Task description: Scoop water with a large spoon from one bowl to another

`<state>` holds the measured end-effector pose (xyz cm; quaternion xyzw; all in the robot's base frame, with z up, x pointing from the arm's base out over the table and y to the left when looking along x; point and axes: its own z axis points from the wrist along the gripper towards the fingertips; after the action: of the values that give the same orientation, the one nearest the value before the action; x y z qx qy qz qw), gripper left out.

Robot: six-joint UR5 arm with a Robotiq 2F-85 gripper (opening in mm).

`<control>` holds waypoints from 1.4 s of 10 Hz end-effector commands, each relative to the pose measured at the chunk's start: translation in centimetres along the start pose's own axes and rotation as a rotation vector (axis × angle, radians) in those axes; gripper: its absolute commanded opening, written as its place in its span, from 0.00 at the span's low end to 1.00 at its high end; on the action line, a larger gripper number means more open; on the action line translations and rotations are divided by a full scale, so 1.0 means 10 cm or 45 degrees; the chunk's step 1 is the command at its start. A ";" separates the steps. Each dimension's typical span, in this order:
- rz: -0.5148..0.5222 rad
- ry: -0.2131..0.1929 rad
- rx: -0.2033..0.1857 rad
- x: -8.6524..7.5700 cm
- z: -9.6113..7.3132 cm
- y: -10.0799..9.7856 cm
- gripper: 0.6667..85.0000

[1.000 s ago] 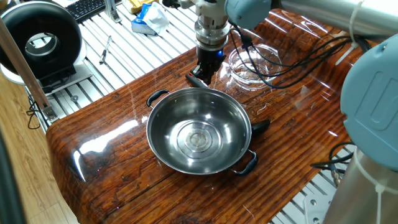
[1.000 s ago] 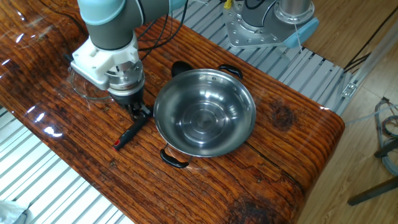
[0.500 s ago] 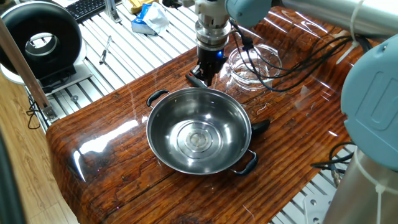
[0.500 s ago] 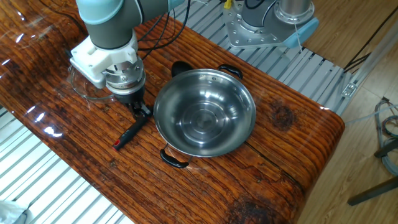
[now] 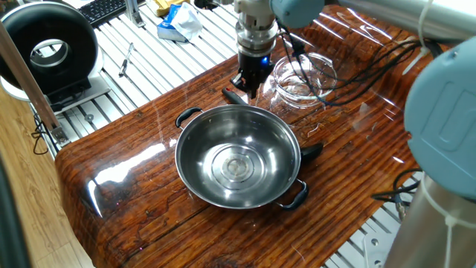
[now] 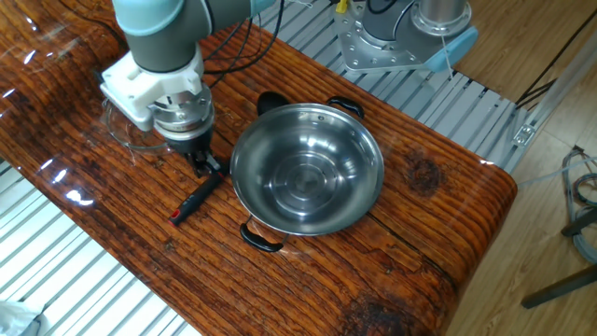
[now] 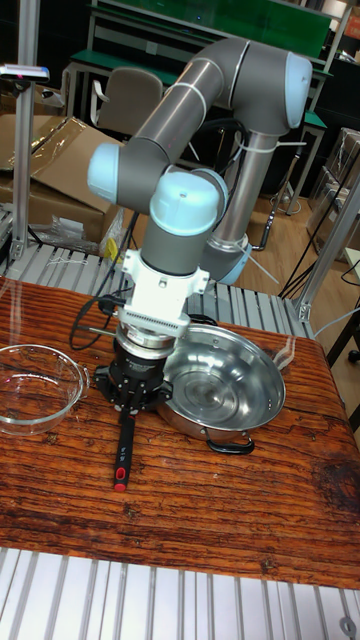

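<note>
1. The gripper (image 7: 127, 407) hangs directly over the handle of the large spoon (image 7: 123, 452), which lies flat on the table (image 6: 420, 243) just beside the steel bowl (image 6: 308, 168).
2. Its fingers are partly open above the handle and do not clamp it.
3. The handle runs along one side of the steel bowl; its scoop head (image 6: 270, 99) pokes out behind the bowl's rim.
4. The glass bowl (image 7: 35, 388) sits beyond the gripper from the steel bowl, near but apart.
5. Bare wood lies open on the steel bowl's far side, up to the table's rounded edge.
6. Water is not discernible in either bowl, only reflections.
</note>
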<state>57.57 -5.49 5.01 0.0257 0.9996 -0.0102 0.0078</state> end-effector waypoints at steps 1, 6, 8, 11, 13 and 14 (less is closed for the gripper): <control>-0.055 0.003 -0.024 -0.12 0.00 -0.10 0.35; -0.068 -0.051 -0.043 -0.28 0.14 0.22 0.35; -0.093 -0.085 -0.041 -0.34 0.20 0.28 0.37; -0.129 -0.091 -0.059 -0.36 0.21 0.32 0.47; -0.143 -0.091 -0.054 -0.40 0.27 0.29 0.48; -0.147 -0.091 -0.058 -0.41 0.29 0.27 0.48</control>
<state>61.40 -3.06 2.53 -0.0289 0.9988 0.0048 0.0401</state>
